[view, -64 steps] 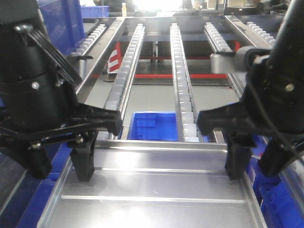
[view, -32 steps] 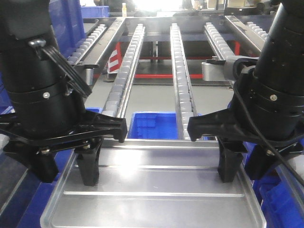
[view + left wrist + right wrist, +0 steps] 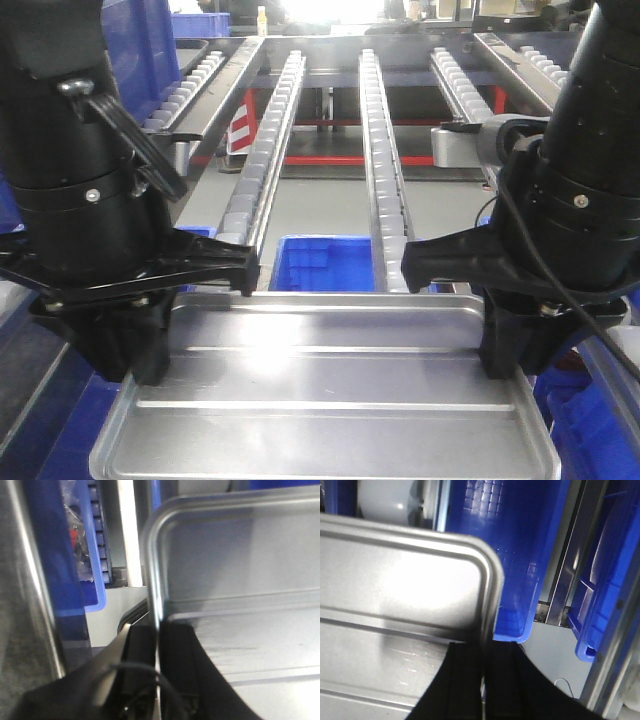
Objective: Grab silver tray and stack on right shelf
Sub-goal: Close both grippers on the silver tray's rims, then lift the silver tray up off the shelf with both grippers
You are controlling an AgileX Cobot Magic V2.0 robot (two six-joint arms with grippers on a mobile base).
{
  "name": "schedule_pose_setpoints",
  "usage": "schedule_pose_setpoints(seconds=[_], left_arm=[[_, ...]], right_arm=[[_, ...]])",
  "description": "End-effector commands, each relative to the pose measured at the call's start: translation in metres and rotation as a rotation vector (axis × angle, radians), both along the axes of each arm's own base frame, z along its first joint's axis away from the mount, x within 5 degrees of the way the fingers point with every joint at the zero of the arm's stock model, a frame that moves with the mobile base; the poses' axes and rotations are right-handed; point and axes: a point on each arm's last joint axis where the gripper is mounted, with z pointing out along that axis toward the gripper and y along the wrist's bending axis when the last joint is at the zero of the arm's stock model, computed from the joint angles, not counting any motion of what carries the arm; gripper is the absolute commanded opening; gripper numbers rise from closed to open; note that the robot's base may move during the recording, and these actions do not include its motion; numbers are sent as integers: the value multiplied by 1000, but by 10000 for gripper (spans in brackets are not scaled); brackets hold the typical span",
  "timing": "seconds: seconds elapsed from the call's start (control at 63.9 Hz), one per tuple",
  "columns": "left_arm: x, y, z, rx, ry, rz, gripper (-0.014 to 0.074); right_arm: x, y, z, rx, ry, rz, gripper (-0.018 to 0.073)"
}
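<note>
Front-facing view, near to far: silver tray [image 3: 320, 400], near centre, level, left gripper [image 3: 159, 642] and right gripper [image 3: 485, 652] each clamped tight over a side rim, apparently for balanced carrying; blue bin [image 3: 325, 262] beneath; right shelf [image 3: 385, 180] beyond.

The right shelf [image 3: 385, 170] is built of steel-framed lanes of white roller rails [image 3: 262, 150], and a blue bin [image 3: 325, 265] is seen lower down, through the gap between the two middle rails.

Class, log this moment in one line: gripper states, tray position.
left gripper: shut on silver tray, left rim | right gripper: shut on tray, right rim | tray: at near end of right shelf
</note>
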Motion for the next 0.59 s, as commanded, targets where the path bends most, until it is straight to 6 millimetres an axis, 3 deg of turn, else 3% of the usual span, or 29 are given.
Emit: schedule_pose_setpoints(seconds=[0.0, 0.25, 0.579], left_arm=[[3, -7, 7, -62, -42, 16, -94], [10, -11, 36, -74, -88, 10, -93], [12, -7, 112, -125, -233, 1, -93]], right_arm=[[4, 1, 11, 10, -66, 37, 59], [-1, -4, 30, -5, -111, 58, 57], [-21, -21, 87, 15, -265, 71, 57]])
